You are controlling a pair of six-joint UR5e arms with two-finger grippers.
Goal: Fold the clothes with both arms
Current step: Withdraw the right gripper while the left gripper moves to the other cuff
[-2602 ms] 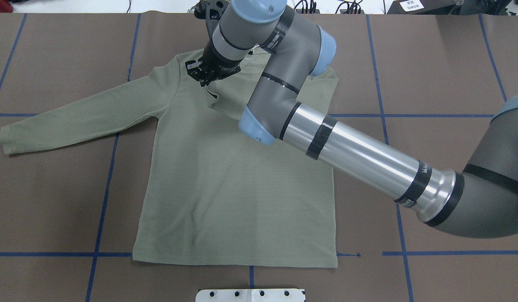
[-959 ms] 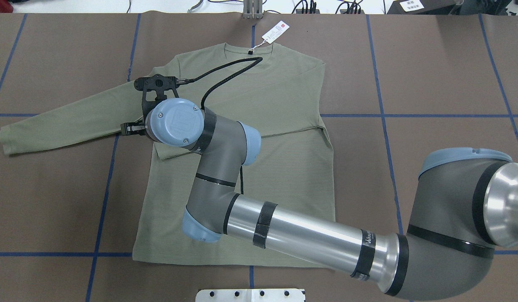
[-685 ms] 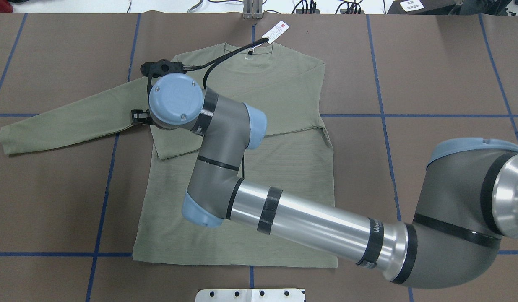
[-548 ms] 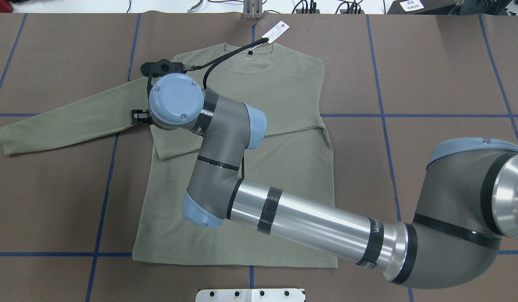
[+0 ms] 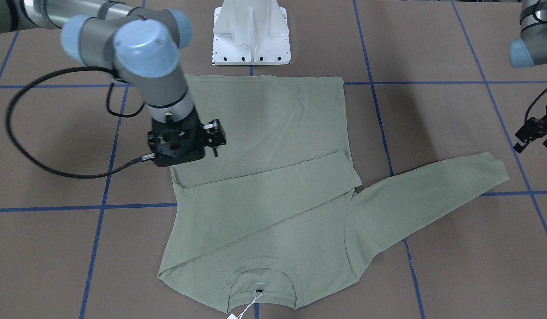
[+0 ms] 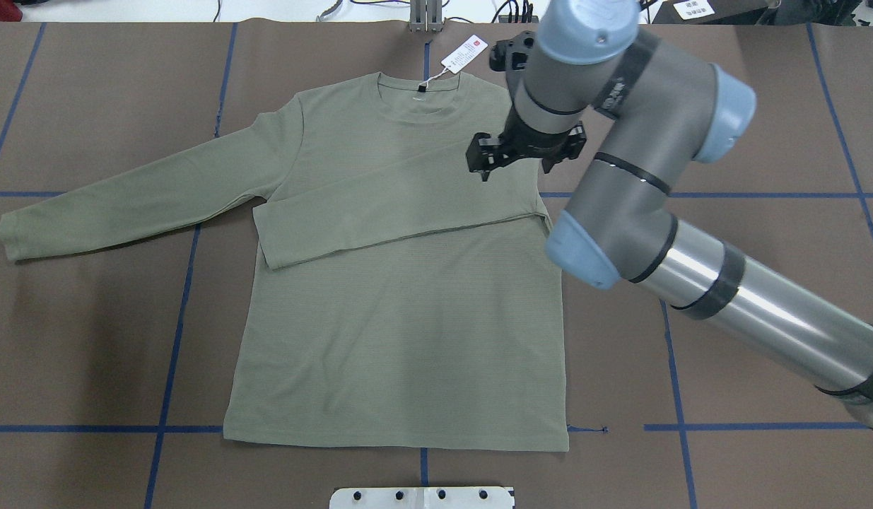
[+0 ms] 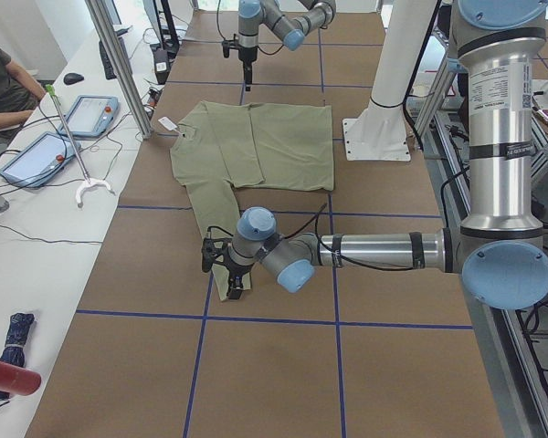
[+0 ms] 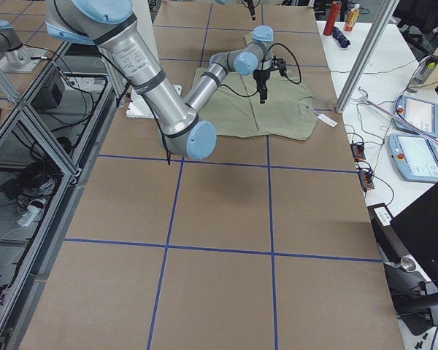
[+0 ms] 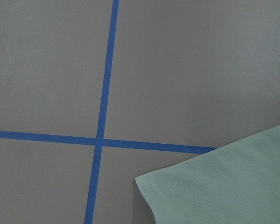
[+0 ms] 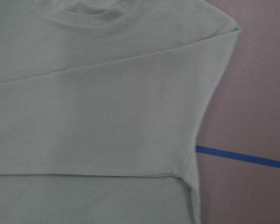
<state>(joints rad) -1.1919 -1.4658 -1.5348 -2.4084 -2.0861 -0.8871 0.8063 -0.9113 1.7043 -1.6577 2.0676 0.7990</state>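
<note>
Shirt [image 6: 401,339] lies flat on the brown table [image 6: 707,362]. Its hem is on the near side, toward the robot, and its round neck is on the far side. The white hang tag [image 6: 464,53] rests just beyond the collar.

We see the right sleeve [image 6: 379,212] folded slantwise across the chest, its cuff ending by the left armpit. The left sleeve [image 6: 125,205] stretches out flat to the left.

The right gripper [image 6: 524,152] hangs above the shirt's right shoulder, clear of the cloth (its wrist camera looks straight down on that shoulder and the fold). The left gripper [image 5: 531,138] hovers near the left cuff. Its wrist camera shows the cuff's corner beside a crossing of blue tape [image 9: 99,141].

Both pairs of fingers are spread wide.
</note>
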